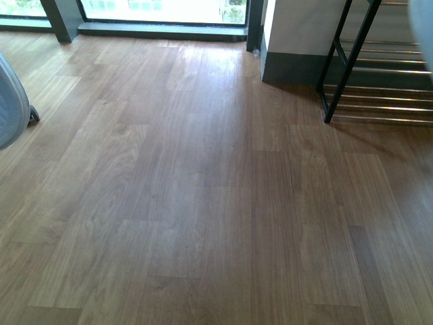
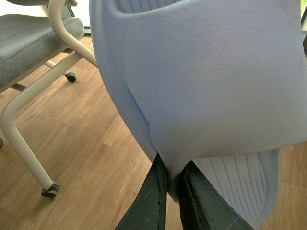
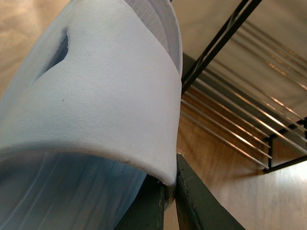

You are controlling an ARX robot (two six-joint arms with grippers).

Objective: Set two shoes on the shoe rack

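Observation:
Each arm holds one pale blue slide off the wooden floor. In the left wrist view my left gripper [image 2: 173, 184] is shut on the strap edge of a pale blue slide [image 2: 211, 81], whose ribbed footbed shows beside the fingers. The front view catches that slide [image 1: 10, 105] at the left edge. In the right wrist view my right gripper [image 3: 170, 189] is shut on the strap of the other pale blue slide [image 3: 96, 96]. The shoe rack [image 3: 235, 110] stands close beyond it. Its black frame and chrome bars [image 1: 385, 88] fill the front view's upper right. The grey sneakers are out of view.
A grey office chair with a cream frame and castors [image 2: 29, 96] stands beside the left arm. A white wall corner with dark skirting [image 1: 291, 61] sits left of the rack. Windows [image 1: 162, 10] line the far side of the wooden floor [image 1: 203, 203].

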